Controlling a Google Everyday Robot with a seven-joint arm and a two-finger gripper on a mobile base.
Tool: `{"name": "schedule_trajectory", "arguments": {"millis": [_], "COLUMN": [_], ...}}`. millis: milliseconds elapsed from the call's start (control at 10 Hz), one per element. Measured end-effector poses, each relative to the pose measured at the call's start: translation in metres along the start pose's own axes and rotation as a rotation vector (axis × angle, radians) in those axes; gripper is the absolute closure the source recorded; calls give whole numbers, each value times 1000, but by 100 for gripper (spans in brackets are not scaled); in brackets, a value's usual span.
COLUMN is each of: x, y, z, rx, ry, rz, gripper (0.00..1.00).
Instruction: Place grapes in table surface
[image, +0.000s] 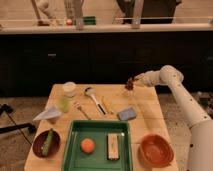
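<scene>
The grapes, a small dark reddish bunch, hang in my gripper just above the far right part of the light wooden slatted table surface. The white arm reaches in from the right, and the gripper is shut on the bunch. The grapes are behind and above the blue-grey sponge.
A green tray at the front holds a round orange fruit and a pale bar. An orange bowl sits front right and a dark bowl front left. A white cup, a green glass and a ladle lie at the left.
</scene>
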Motion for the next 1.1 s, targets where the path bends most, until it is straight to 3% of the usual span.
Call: {"name": "schedule_trajectory", "arguments": {"millis": [300,600,1100], "x": [-31,-66,-95], "y": [-16,-30,-47], "z": [-17,-16,-25], "rx": [45,82,130], "ry": [-43,-80,-110], "rz": [-47,-96,-142], "gripper": [100,100,100]}}
